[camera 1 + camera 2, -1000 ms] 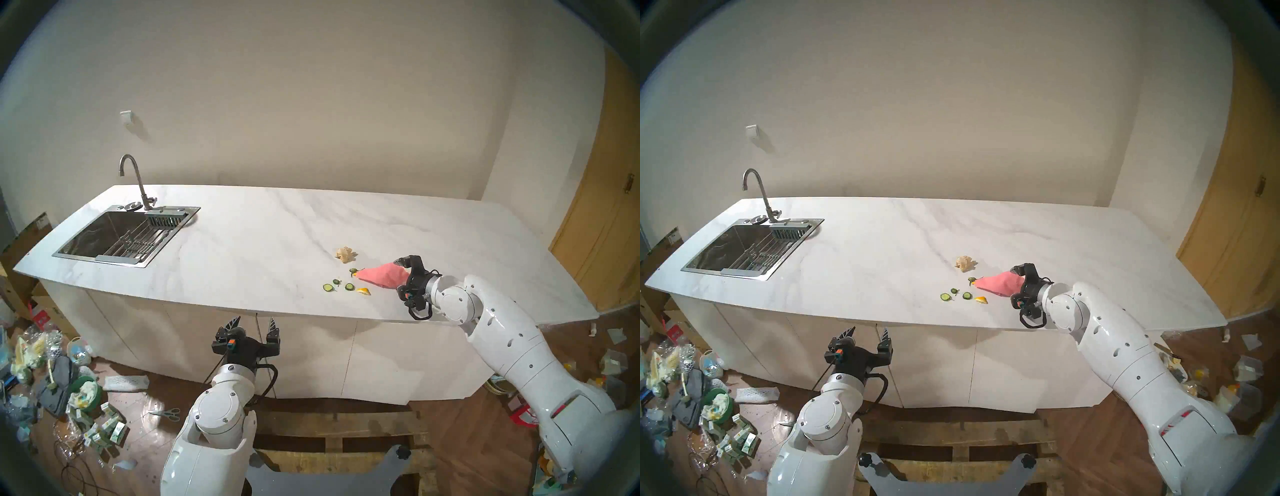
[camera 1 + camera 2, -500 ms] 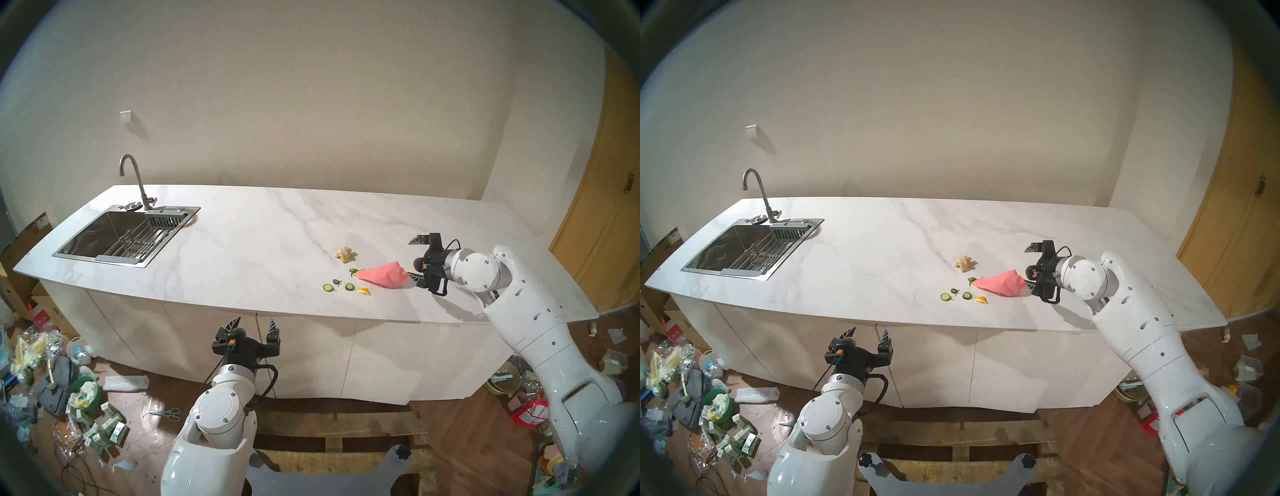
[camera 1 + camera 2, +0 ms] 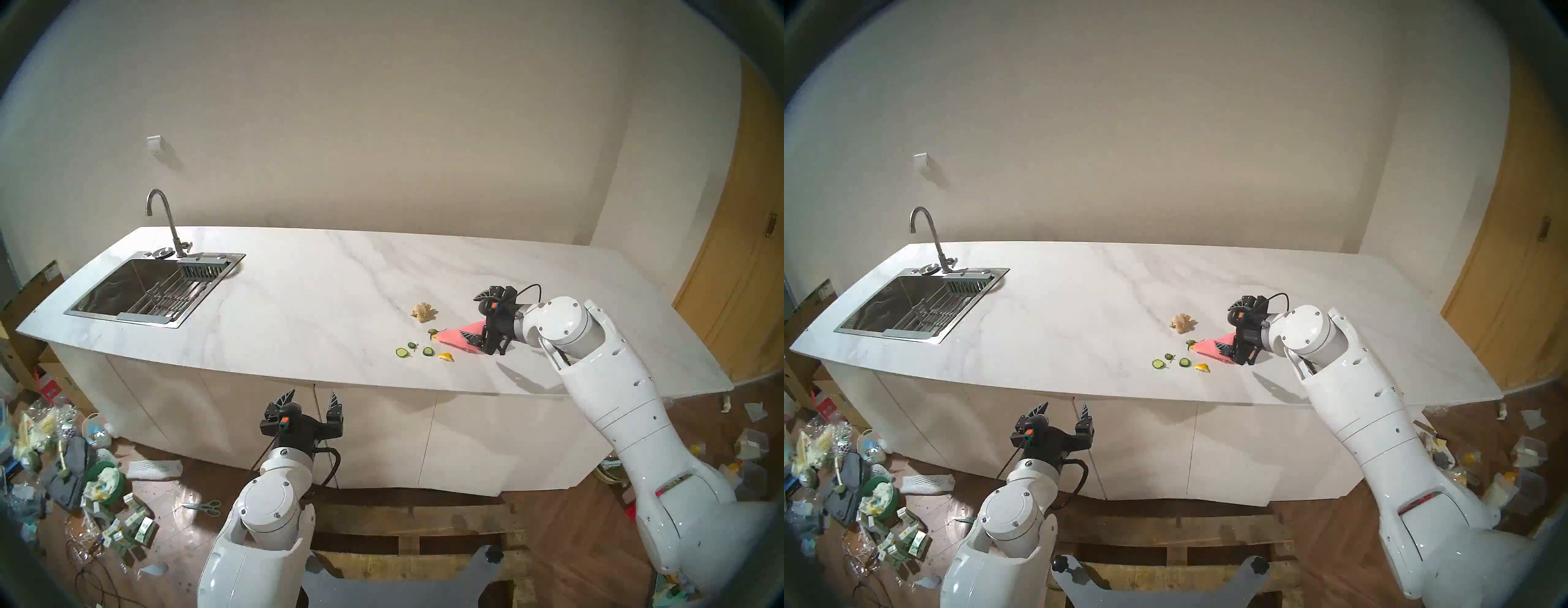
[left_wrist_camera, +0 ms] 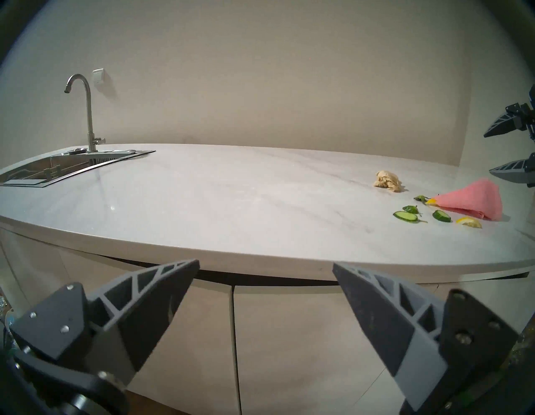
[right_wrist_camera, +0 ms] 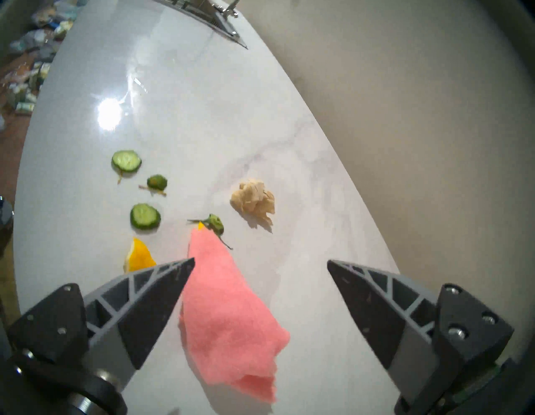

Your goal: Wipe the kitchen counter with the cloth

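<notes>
The salmon-pink cloth (image 3: 454, 336) (image 3: 1205, 347) (image 4: 474, 200) (image 5: 228, 313) lies crumpled on the white marble-look kitchen counter (image 3: 318, 305), right of centre near the front edge. My right gripper (image 3: 474, 316) (image 3: 1227, 325) (image 4: 489, 158) (image 5: 260, 260) is open and hangs just above the cloth's right end, pointing left along the counter. In the right wrist view the cloth lies between its spread fingers, nearer the left one. My left gripper (image 3: 312, 392) (image 3: 1064, 404) (image 4: 265, 263) is open and empty, held below the counter's front edge before the cabinet fronts.
Just left of the cloth lie cucumber slices (image 3: 401, 352) (image 5: 145, 216), a yellow citrus wedge (image 3: 445, 357) (image 5: 139, 256), a green scrap (image 5: 217, 224) and a beige papery wad (image 3: 423, 313) (image 5: 253, 200). A steel sink (image 3: 123, 316) with a faucet (image 3: 163, 216) sits at the far left. Clutter covers the floor.
My right arm swung from the cloth's front right, rose and turned its wrist, so the open gripper now hangs over the cloth's right end. Cloth and left arm have not moved.
</notes>
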